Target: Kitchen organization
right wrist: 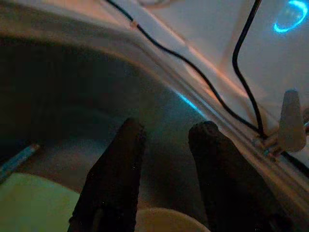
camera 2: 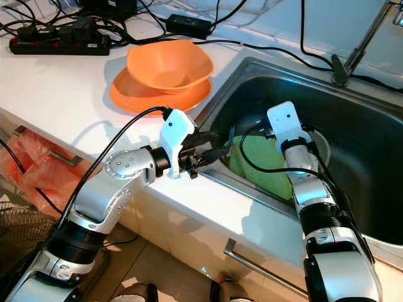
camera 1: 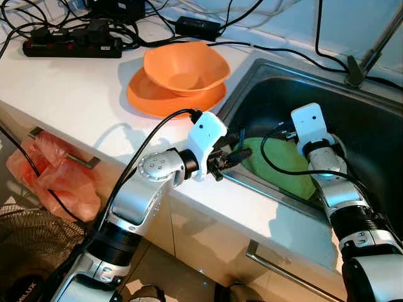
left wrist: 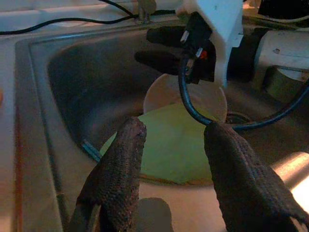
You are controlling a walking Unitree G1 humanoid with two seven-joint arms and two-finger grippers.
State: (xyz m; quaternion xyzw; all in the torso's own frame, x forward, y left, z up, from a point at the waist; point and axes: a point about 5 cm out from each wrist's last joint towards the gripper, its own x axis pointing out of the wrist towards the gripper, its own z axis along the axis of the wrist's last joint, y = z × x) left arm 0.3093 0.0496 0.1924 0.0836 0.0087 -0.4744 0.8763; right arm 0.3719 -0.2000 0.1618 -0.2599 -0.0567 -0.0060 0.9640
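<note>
Your left gripper (left wrist: 171,159) is hovering at the near rim of the sink (camera 1: 378,135), fingers spread apart and gripping nothing, pointing into the basin toward the green plate (camera 1: 283,165). That plate is lying inside the sink, close to the sink's near wall, and it is overlapping a white dish (left wrist: 161,94) sitting farther into the basin beside the drain. A blue-tipped stick-like item (left wrist: 90,149) is resting on the sink floor next to the green plate; you cannot tell what it is.

Your right gripper (right wrist: 164,159) is reaching down into the sink above the far edge of the green plate, its fingers parted and empty, aimed at the sink's back wall where the faucet (camera 1: 368,56) is rising.

Outside the sink, on the white counter (camera 1: 75,94) to the sink's left, an orange bowl (camera 1: 186,66) is sitting on an orange plate (camera 1: 148,97). Farther from the sink, a black power strip (camera 1: 72,44) with plugged cables is lying on that counter. Below the counter, away from the sink, an orange plastic bag (camera 1: 60,176) is hanging from a drawer handle. You are getting readable letters, "LUX", on the fan at the bottom left.
</note>
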